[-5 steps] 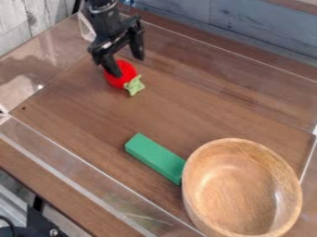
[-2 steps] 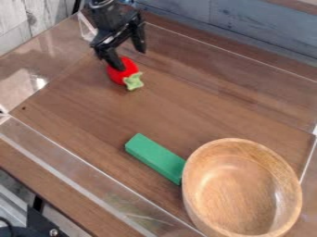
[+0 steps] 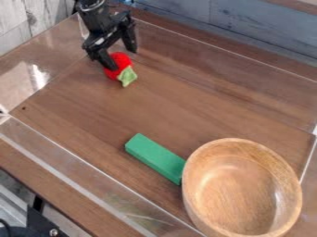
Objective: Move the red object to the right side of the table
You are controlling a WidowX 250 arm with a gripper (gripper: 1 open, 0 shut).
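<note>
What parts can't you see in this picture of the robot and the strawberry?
- Camera view: the arm above the gripper is cut off by the top edge.
- The red object: its upper left side is hidden behind the open fingers, so touching or apart cannot be told.
- The wooden bowl: its lower rim is cut off by the bottom edge.
- The table: its near left corner is blurred by the clear wall's glare.

Light: even, soft, daylight-like; scene moderately bright.
Glare: pale sheen on table [image 3: 186,102] at upper left; white streaks along acrylic walls [image 3: 50,153], esp. left + front edges.
Shadows: faint, short; small dark patch under gripper [image 3: 109,51].
Sharpness: low-res, soft overall; gripper reads as a dark mass w/ little detail.
Distortion: none obvious at edges.
</note>
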